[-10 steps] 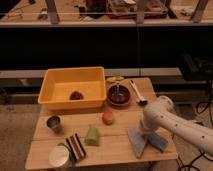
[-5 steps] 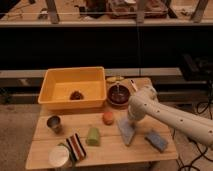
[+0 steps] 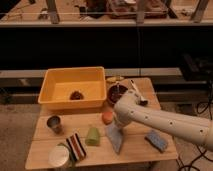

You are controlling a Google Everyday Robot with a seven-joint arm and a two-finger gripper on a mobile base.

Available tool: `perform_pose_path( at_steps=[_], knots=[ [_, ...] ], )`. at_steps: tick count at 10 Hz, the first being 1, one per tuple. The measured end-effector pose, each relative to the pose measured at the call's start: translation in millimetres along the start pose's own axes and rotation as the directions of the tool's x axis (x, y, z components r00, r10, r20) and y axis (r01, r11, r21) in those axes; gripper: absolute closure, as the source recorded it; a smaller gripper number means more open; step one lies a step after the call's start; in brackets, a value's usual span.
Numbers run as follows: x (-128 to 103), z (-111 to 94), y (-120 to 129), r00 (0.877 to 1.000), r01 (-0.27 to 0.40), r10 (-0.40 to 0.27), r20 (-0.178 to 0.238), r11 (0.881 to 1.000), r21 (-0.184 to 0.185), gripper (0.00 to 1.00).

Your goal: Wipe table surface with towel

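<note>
Mid-table surface (image 3: 135, 147), gripper (image 3: 119, 126) clenched on towel (image 3: 114, 137); front edge near, bare wood rightward.

the arm is white all over, a smooth glossy shell with a row of small dark dots along the forearm. it is thick and tube-shaped, the long forearm section running in from the right edge and swelling into a rounded, bulbous joint at the elbow. from there a shorter white segment leads to the gripper (image 3: 120, 126), which sits low over the table near the middle. its end looks slightly darker than the shell. no cables or other markings show.
</note>
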Motion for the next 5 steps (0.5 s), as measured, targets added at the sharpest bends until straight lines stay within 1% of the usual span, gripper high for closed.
perform_pose_path(
  at_steps=[2,3,4,5],
  knots=[
    [-26,5,-7,0.999,0.022,-0.022,0.025,1.0,0.017,0.9],
    [-43,8,-9,0.999,0.028,-0.029,0.044,0.999,0.022,0.9],
    [-51,8,-6,0.998,0.018,-0.019,0.052,1.0,0.024,0.9],
    [-61,8,7,0.998,-0.001,0.0,0.057,1.0,0.013,0.9]
  ],
)
